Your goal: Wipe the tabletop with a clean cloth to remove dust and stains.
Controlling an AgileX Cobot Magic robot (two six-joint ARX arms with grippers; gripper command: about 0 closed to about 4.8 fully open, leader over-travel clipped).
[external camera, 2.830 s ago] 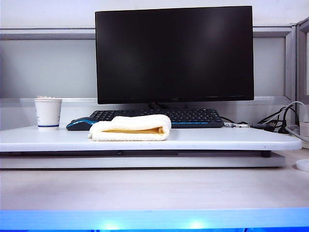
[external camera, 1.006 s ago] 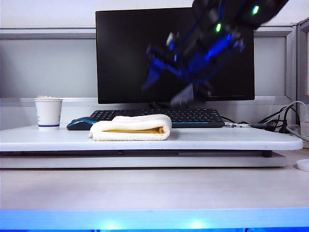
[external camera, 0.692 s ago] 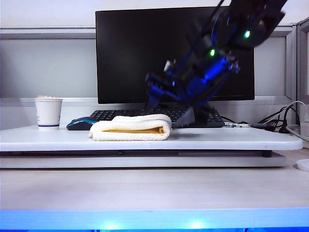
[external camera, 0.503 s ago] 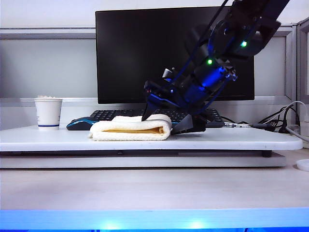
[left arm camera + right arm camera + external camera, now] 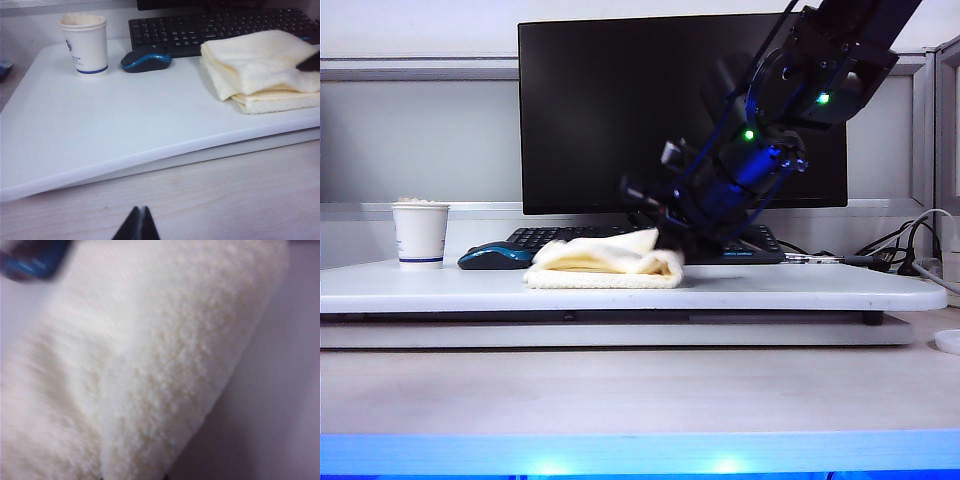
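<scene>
Exterior view: the right gripper point(image 5: 665, 238) is clamped on the right end of the fluffy cream cloth point(image 5: 605, 266), bunched mid-way along the glossy white tabletop point(image 5: 800, 290) near its front edge.

Left wrist view: the left gripper point(image 5: 138, 227), fingers together, hangs over wood-grain desk point(image 5: 225, 195).

Right wrist view: terry pile fills much of the frame.

Occlusions and cropped regions

The right gripper point(image 5: 665, 240) has its fingertips buried in the cloth point(image 5: 607, 265), so the jaws are not visible in the exterior view. The right wrist view is largely filled by blurred terry pile; the fingers lie outside it. The left gripper point(image 5: 136, 225) is cut off by the frame edge, tips only. The keyboard point(image 5: 650, 240) is partly hidden behind cloth and arm. The print on the paper cup point(image 5: 85, 44) is too small to read.
</scene>
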